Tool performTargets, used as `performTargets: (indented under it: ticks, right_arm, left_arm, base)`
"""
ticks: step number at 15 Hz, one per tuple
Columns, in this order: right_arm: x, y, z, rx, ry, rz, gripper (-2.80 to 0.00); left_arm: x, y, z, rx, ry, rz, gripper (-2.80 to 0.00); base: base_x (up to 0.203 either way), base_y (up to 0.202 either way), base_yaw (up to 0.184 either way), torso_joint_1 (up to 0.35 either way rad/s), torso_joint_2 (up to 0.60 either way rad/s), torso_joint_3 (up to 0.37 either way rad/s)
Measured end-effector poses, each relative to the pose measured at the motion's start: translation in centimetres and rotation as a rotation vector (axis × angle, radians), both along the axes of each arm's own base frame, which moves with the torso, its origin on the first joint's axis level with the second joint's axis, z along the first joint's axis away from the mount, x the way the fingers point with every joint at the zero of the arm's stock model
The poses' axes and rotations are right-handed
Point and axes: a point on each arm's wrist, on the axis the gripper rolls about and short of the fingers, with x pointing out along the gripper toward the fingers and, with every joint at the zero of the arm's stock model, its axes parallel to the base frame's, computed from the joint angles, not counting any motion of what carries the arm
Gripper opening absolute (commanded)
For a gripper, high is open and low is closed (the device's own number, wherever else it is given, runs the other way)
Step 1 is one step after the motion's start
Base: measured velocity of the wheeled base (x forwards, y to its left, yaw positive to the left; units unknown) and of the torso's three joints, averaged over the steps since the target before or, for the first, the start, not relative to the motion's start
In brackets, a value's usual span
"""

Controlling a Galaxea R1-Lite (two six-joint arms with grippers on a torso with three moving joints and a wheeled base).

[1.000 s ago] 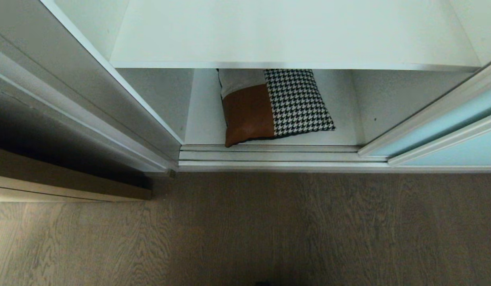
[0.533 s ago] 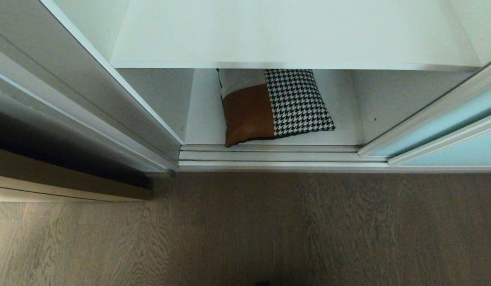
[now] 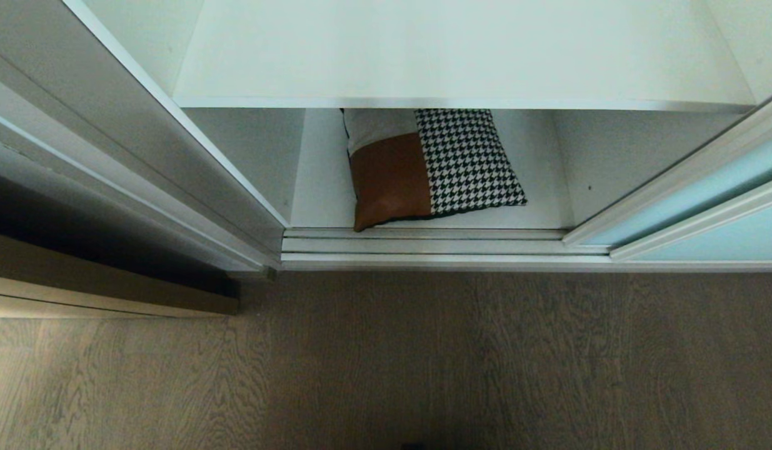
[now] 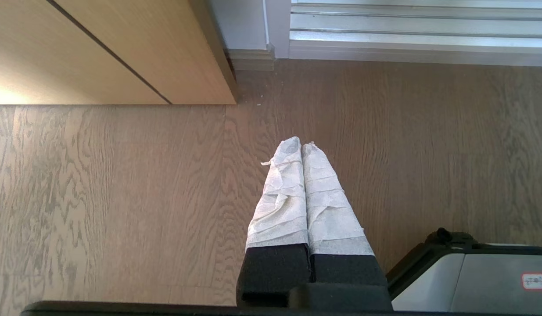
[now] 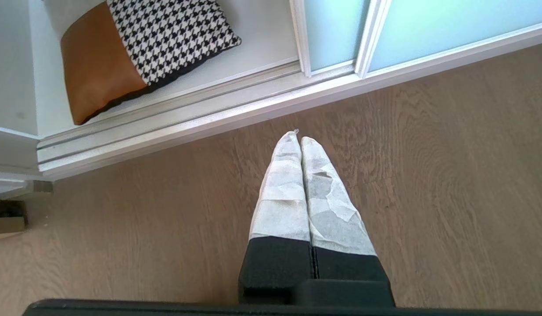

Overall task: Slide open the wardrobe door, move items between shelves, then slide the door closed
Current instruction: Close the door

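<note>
Lying on the bottom shelf (image 3: 323, 200) of the wardrobe, the cushion (image 3: 426, 165) waits just behind the floor track, the sliding wardrobe door (image 3: 692, 200) pushed aside to the right. Both the left gripper (image 4: 301, 147) and right gripper (image 5: 296, 139) hang pinched together, empty, over the floor (neither near the cushion). A low reach risks catching the track or the shelf above (image 3: 461, 56).

The sliding wardrobe door (image 3: 704, 194), frosted pale aqua glass in a slim white frame, stands pushed to the right, leaving the wardrobe open. A square cushion (image 3: 426, 165) of tan leather, houndstooth and a grey patch lies flat on the bottom shelf (image 3: 317, 194), under a bare white upper shelf (image 3: 461, 56).
</note>
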Motion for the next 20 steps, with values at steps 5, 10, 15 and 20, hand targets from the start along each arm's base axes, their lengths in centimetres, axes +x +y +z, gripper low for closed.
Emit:
performTargets:
  ticks: [5,10,15,20]
  right_arm:
    - [0.2,0.0,-0.1,-0.077,0.026,-0.014,-2.8]
    - [0.3,0.0,0.8,-0.099,0.019,-0.058,-2.8]
    - [0.3,-0.2,3.4,-0.099,-0.022,-0.154,-2.8]
    - [-2.3,-0.2,7.9,-0.091,-0.018,-0.158,-2.8]
  left_arm:
    - [0.0,0.0,0.0,0.001,0.001,0.0,-2.8]
    - [0.0,0.0,0.0,0.001,0.002,0.0,-2.8]
    - [0.0,0.0,0.0,0.001,0.002,0.0,-2.8]
    - [0.0,0.0,0.0,0.001,0.002,0.0,-2.8]
  base:
    - [0.0,0.0,0.0,0.0,0.0,0.0]
    - [0.0,0.0,0.0,0.0,0.0,0.0]
    - [0.0,0.0,0.0,0.0,0.0,0.0]
    - [0.0,0.0,0.0,0.0,0.0,0.0]
